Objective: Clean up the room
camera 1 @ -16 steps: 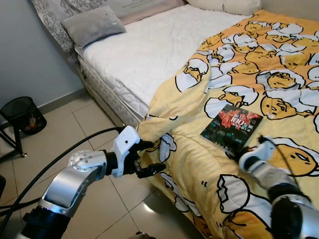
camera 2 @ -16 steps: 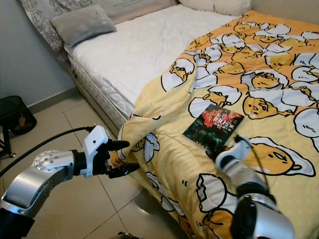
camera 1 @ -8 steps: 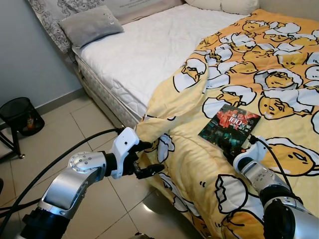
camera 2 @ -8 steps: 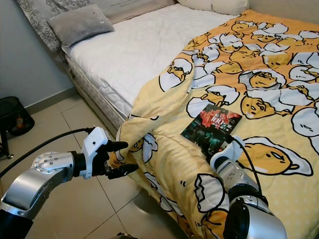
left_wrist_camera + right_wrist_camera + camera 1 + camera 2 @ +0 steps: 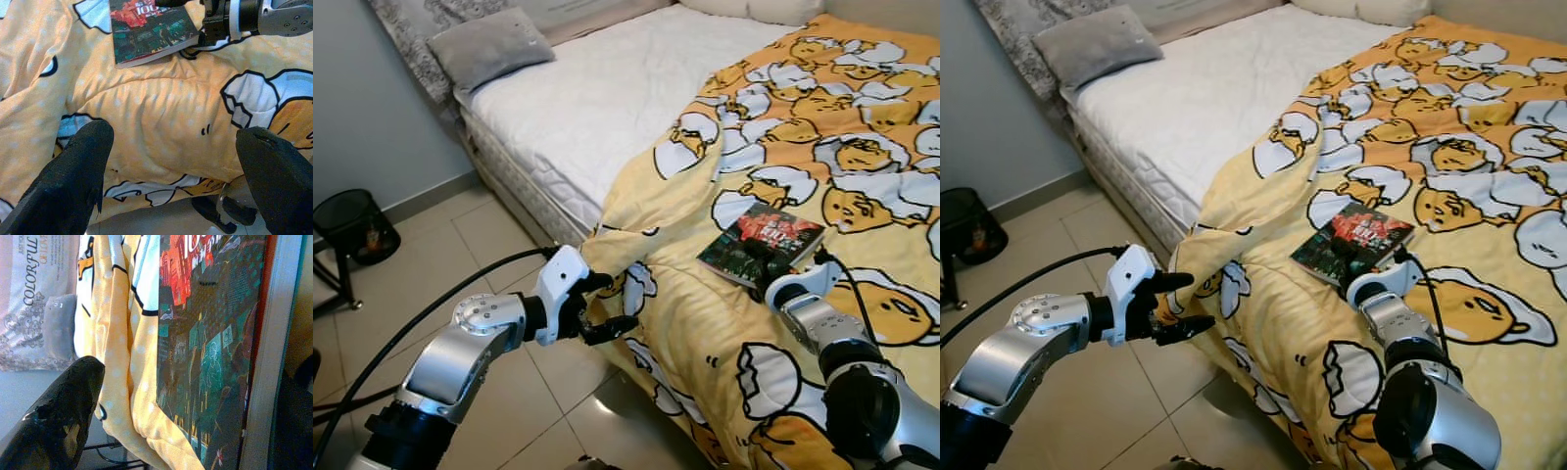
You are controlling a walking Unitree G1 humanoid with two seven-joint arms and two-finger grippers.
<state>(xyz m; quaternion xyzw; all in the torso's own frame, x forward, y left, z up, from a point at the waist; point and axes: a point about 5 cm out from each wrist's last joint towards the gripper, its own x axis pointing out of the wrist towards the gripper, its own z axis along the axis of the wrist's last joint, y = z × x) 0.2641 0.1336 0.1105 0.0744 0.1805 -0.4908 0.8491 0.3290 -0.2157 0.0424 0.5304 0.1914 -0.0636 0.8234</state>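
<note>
Book [image 5: 761, 241]: on the duvet [image 5: 862, 166], right of the bare mattress [image 5: 607, 98].
Pillow [image 5: 487, 46]: at the mattress's far left corner.
Bin [image 5: 350, 224]: on the floor [image 5: 431, 264], left of the bed.

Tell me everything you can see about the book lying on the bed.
The book is a thick paperback with a dark, glossy-looking cover: red artwork and white lettering at the top, teal and green figures below, pale page edges along the side. It is closed, cover up, on the yellow cartoon-print blanket, its near edge slightly raised. The right pincer is at that near edge, one finger over the cover and one beneath it.
</note>
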